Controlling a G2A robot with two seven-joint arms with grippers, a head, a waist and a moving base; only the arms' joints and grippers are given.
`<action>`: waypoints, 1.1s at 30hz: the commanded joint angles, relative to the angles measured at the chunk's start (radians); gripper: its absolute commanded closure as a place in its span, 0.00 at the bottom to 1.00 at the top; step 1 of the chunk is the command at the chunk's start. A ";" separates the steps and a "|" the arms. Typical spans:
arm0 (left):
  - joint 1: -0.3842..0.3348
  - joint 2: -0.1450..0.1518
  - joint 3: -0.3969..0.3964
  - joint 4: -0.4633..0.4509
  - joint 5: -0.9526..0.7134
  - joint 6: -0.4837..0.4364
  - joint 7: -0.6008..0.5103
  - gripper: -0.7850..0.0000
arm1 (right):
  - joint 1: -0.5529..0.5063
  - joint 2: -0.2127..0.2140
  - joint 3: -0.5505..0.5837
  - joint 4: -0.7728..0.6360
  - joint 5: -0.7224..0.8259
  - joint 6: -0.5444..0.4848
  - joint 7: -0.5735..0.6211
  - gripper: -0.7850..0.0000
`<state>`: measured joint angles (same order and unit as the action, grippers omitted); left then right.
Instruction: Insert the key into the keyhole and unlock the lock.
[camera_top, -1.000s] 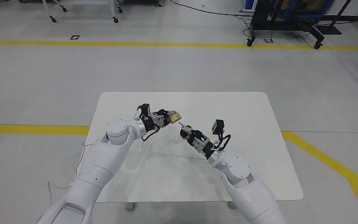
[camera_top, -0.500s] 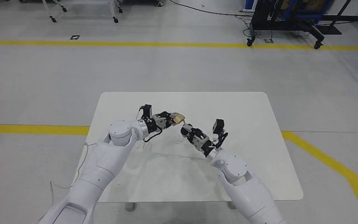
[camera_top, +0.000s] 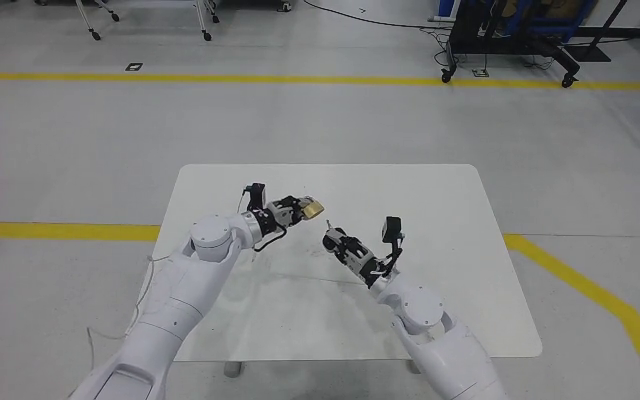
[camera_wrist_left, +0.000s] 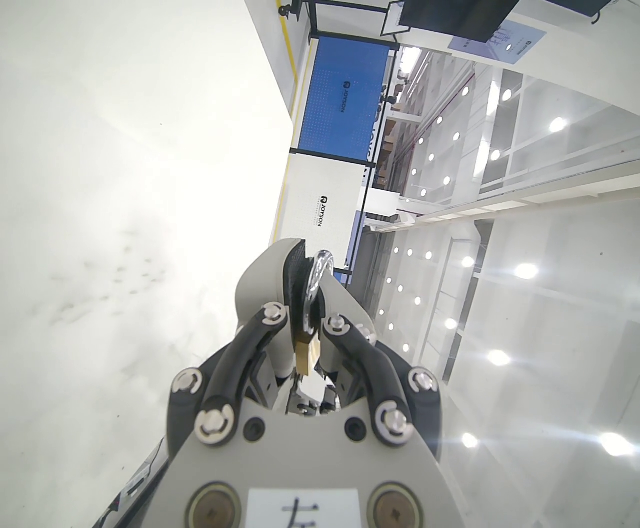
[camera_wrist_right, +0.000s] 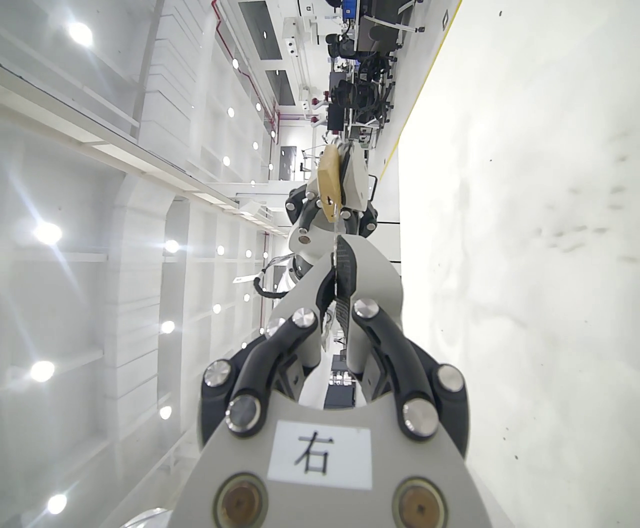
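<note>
A brass padlock (camera_top: 313, 209) is held above the white table (camera_top: 450, 200), with my left gripper (camera_top: 303, 210) shut on it. In the left wrist view the silver shackle (camera_wrist_left: 320, 267) sticks out past the fingertips of the left gripper (camera_wrist_left: 307, 285), and the brass body (camera_wrist_left: 305, 355) sits between the fingers. My right gripper (camera_top: 330, 240) is shut on a thin key (camera_wrist_right: 334, 240), just right of and nearer than the lock. In the right wrist view the right gripper (camera_wrist_right: 340, 252) points the key blade at the padlock (camera_wrist_right: 330, 182). A small gap separates them in the top view.
The tabletop around and under both grippers is bare white surface. Yellow floor lines run beyond the table's far edge and along both sides. A dark wheeled cart (camera_top: 510, 40) stands far off at the back right.
The two grippers came closer together half a second ago. They have since drawn slightly apart: the padlock moved a little left and the key-holding gripper stayed about where it was.
</note>
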<state>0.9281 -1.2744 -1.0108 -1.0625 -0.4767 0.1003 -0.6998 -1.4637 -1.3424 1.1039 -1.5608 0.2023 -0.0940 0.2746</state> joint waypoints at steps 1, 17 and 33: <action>0.002 -0.001 0.002 -0.003 0.007 0.002 0.000 1.00 | 0.003 -0.001 -0.011 -0.006 -0.024 0.013 -0.005 1.00; 0.014 0.000 -0.005 -0.021 0.043 0.007 -0.017 1.00 | 0.022 -0.005 -0.023 0.003 -0.014 0.035 0.011 1.00; 0.018 0.000 -0.003 -0.031 0.079 0.011 -0.042 1.00 | 0.034 -0.006 -0.027 0.016 -0.018 0.053 0.011 1.00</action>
<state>0.9460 -1.2741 -1.0144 -1.0930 -0.4007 0.1123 -0.7410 -1.4296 -1.3489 1.0768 -1.5442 0.1855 -0.0426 0.2855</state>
